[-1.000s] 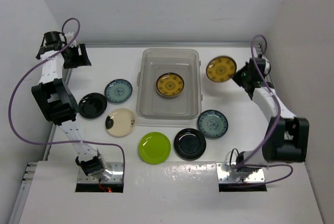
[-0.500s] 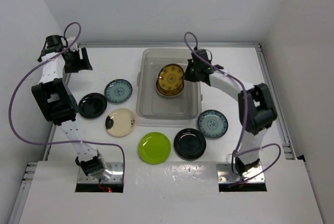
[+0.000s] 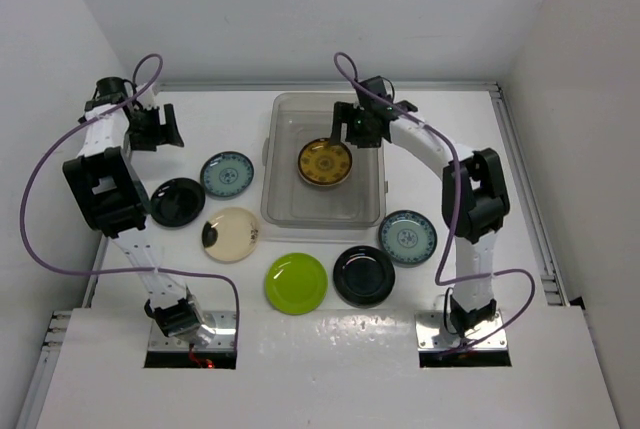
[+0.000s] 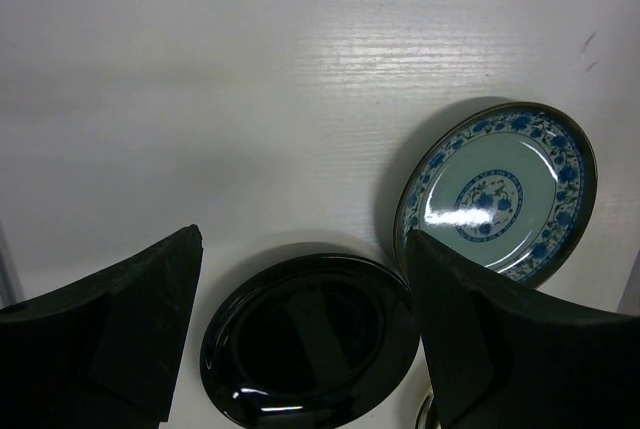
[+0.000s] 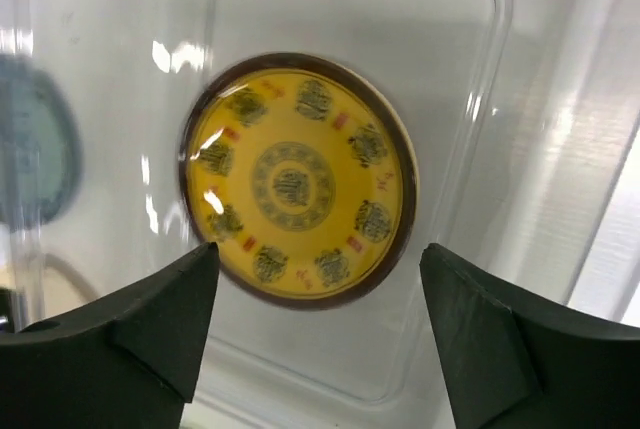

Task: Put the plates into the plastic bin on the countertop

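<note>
plain white back wall (image 3: 300, 9), white side walls (image 3: 40, 69), thin metal rail (image 3: 220, 86) at their foot

The plastic bin (image 3: 320, 205) walls in the amber plate (image 3: 325, 162) all round.

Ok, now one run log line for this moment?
right gripper: open over plastic bin | yellow plate: in bin | left gripper: open | outside: six plates

This is looking like a robotics lab cell: bare white walls (image 3: 300, 19) are closing in the countertop (image 3: 330, 384) on its far, left and right edges, and the left arm (image 3: 105, 194) and right arm (image 3: 478, 199), trailing purple cables (image 3: 24, 211), are sitting on metal mounts (image 3: 222, 327) at its near edge.
</note>
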Available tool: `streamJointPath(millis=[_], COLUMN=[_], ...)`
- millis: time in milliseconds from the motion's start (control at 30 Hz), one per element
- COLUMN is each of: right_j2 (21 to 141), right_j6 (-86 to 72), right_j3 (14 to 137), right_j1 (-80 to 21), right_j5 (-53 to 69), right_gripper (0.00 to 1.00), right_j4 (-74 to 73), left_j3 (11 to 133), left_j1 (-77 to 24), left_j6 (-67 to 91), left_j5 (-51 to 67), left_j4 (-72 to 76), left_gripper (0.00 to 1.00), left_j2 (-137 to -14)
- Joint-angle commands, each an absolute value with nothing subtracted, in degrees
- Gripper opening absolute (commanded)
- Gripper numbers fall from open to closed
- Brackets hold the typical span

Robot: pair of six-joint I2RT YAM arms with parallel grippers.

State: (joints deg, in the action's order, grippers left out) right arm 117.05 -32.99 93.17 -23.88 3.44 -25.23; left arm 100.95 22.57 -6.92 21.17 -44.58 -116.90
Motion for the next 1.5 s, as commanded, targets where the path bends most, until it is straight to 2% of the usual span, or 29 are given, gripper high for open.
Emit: streamJointPath(millis=[0,67,100,133,167,200,233,267,333,400,467,567,733,800,833,933,967,1000,1033,1067,1133,1233,1300,1367,1467], right_j2=[108.42,103.21,94.57,91.7,88.97,82.42,80.7,77.64,73.84,70.5,68.21,67.94,69.26,69.43,69.43,68.65,66.47,65.31,64.0,58.94,53.3,48.61,51.39,54.56,65.44], right_j6=[-26.19,-26.28,-27.58,-29.86,-31.1,-35.72,-37.51,-39.1,-43.85,-45.26,-45.7,-45.62,-47.9,-48.77,-49.04,-49.39,-49.66,-49.66,-49.66,-48.7,-48.25,-46.86,-45.27,-43.34,-40.35], right_j3=[95.55,92.13,82.54,79.05,71.88,65.28,59.21,56.45,46.13,41.51,34.47,28.22,19.88,19.08,18.72,17.58,18.45,20.02,21.0,22.14,26.18,33.56,40.92,46.81,54.74], right_j1=[-24.18,-22.86,-20.85,-19.61,-14.55,-12.85,-11.0,-5.33,-2.04,3.07,6.23,7.91,8.35,8.7,8.96,11.59,11.95,12.74,12.83,12.83,12.4,9.77,6.34,-1.18,-12.11], right_j5=[0.54,-1.75,-2.19,-2.28,-1.85,-1.24,-1.06,-0.18,1.3,1.41,2.19,6.93,10.72,11.43,11.08,8.2,6.52,4.59,-2.65,-5.16,-14.28,-21.26,-23.82,-21.9,-18.82], right_gripper=[0.81,0.9,0.89,0.85,0.75,0.46,0.37,0.35,0.66,0.83,0.83,0.76,0.47,0.38,0.26,0.04,0.0,0.0,0.0,0.0,0.0,0.0,0.0,0.0,0.0], right_j4=[-32.16,-30.86,-27.2,-26.38,-25.85,-26.1,-26.54,-27.24,-29.35,-28.57,-26.72,-22.42,-14.0,-12.14,-11.87,-11.68,-15.17,-16.77,-18.44,-20.89,-21.27,-18.73,-15.93,-14.51,-9.16], left_j3=[100.81,100.81,100.81,100.81,100.81,100.81,100.81,100.81,100.81,100.81,100.28,99.67,97.47,95.9,95.89,94.84,94.83,94.83,94.83,94.83,94.83,94.83,95.36,95.36,95.89], left_j1=[21.71,21.71,21.71,21.71,21.19,21.18,21.18,21.18,21.18,20.65,20.65,20.13,20.13,20.13,20.13,20.13,20.13,20.13,20.13,20.13,20.13,20.13,20.13,20.13,19.6], left_j6=[-8.09,-8.09,-8.09,-8.09,-8.09,-8.09,-8.09,-8.09,-8.09,-8.61,-8.61,-8.61,-9.75,-9.76,-9.76,-10.28,-10.28,-10.28,-10.81,-10.81,-10.81,-10.81,-10.81,-10.81,-10.81], left_j5=[21.71,22.23,22.24,22.24,22.24,22.24,21.71,21.71,21.71,21.71,22.23,22.24,22.76,22.76,22.76,22.76,22.76,22.76,22.76,22.76,22.76,22.15,22.15,22.15,22.68], left_j4=[-45.26,-45.26,-45.26,-45.26,-45.26,-45.26,-45.26,-45.26,-45.26,-45.26,-45.79,-45.79,-45.79,-45.79,-45.79,-45.79,-45.79,-45.79,-45.79,-45.79,-45.79,-45.79,-45.79,-45.79,-45.79], left_gripper=[0.84,0.84,0.84,0.84,0.84,0.84,0.84,0.84,0.84,0.84,0.84,0.84,0.84,0.84,0.84,0.84,0.84,0.84,0.84,0.84,0.84,0.84,0.84,0.84,0.84], left_j2=[-117.95,-117.95,-117.95,-117.95,-117.95,-117.95,-117.95,-117.95,-117.95,-117.42,-116.29,-114.79,-112.07,-111.28,-110.57,-110.04,-110.04,-110.04,-110.04,-110.04,-110.04,-110.65,-111.35,-111.97,-113.2])
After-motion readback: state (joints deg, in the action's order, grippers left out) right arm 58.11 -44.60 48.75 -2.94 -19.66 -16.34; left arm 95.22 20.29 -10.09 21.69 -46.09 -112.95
